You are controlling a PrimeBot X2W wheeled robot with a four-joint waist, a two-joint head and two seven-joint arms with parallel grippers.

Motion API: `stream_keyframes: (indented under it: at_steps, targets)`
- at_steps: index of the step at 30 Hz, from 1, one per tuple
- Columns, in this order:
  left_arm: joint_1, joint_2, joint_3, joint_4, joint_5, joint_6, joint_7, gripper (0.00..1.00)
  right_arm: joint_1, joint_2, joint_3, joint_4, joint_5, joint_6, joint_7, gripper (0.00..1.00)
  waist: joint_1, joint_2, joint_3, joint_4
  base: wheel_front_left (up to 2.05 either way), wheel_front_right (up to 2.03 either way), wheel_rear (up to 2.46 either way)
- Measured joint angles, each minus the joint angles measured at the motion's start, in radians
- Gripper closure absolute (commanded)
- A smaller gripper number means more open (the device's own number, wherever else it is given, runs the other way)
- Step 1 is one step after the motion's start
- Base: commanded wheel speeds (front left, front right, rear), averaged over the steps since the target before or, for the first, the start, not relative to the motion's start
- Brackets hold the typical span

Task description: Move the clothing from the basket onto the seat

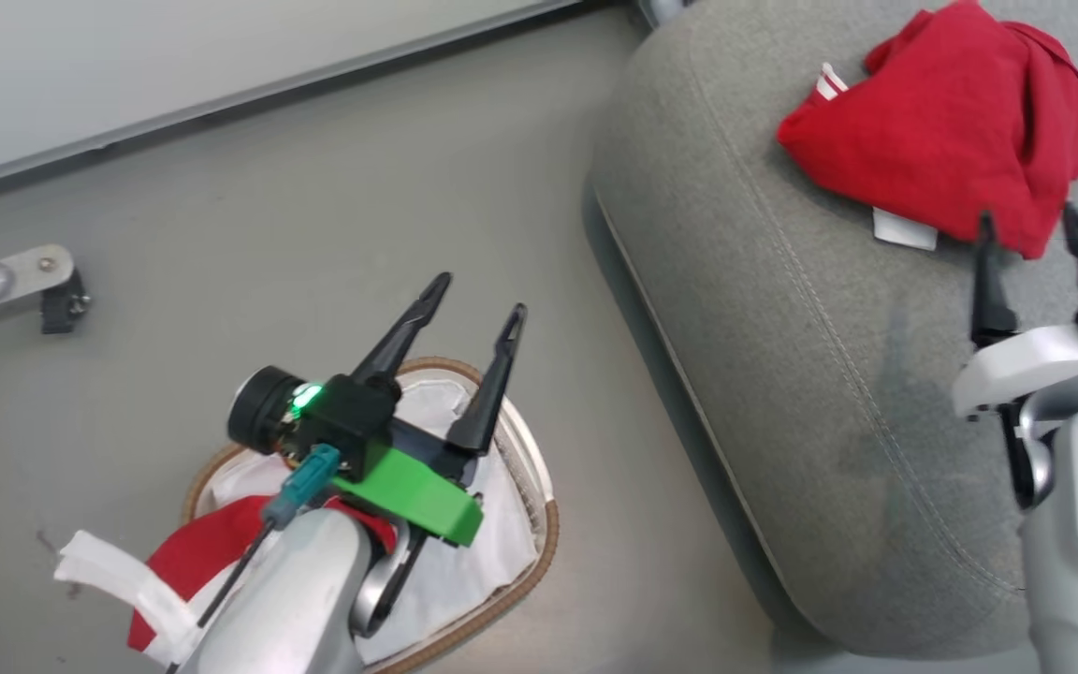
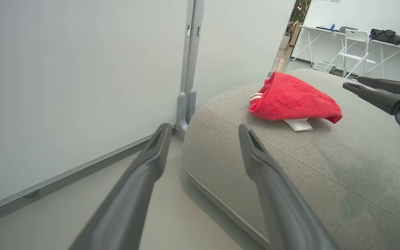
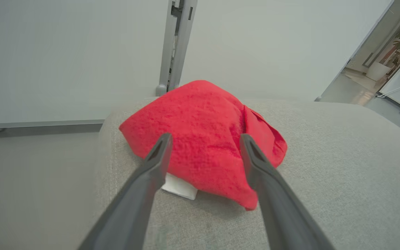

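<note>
Looking down from the head camera, you had your right gripper at the near edge of the bundled red garment, which lay on the grey seat. The gripper's two fingers were spread apart and held nothing. In the right wrist view the bundle sat straight ahead between the parted fingers, with a white patch poking out beneath it. Whether the tips touched the cloth, you could not tell. Your left gripper hung above the basket on the floor, well apart from the seat, its fingers likewise spread and empty. Below it a second red garment with a white band lay in the basket, spilling over the rim on your left and partly hidden by your forearm.
</note>
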State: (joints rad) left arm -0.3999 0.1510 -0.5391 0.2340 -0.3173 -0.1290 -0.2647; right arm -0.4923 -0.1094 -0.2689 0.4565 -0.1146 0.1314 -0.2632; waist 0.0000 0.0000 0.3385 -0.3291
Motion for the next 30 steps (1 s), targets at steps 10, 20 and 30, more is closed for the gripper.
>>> stream_keyframes:
  at_steps: [10,20,30]
  targets:
    - [0.069,-0.024,0.198,0.023,0.024,0.000,0.000,0.00,0.024,0.043,0.155,-0.051,0.092,0.000,0.000,0.00,0.0000,0.0000,-0.044,0.111,0.00,0.00,0.00]
    - [0.133,-0.052,0.407,0.063,0.063,0.000,0.000,0.00,0.080,0.060,0.272,-0.121,0.119,0.000,0.000,0.00,0.0000,0.0000,-0.079,0.241,0.00,0.00,0.00]
    - [0.215,-0.073,0.528,0.108,0.106,0.000,0.000,0.00,0.147,0.061,0.319,-0.111,0.197,0.000,0.000,0.00,0.0000,0.0000,-0.141,0.318,0.00,0.00,0.00]
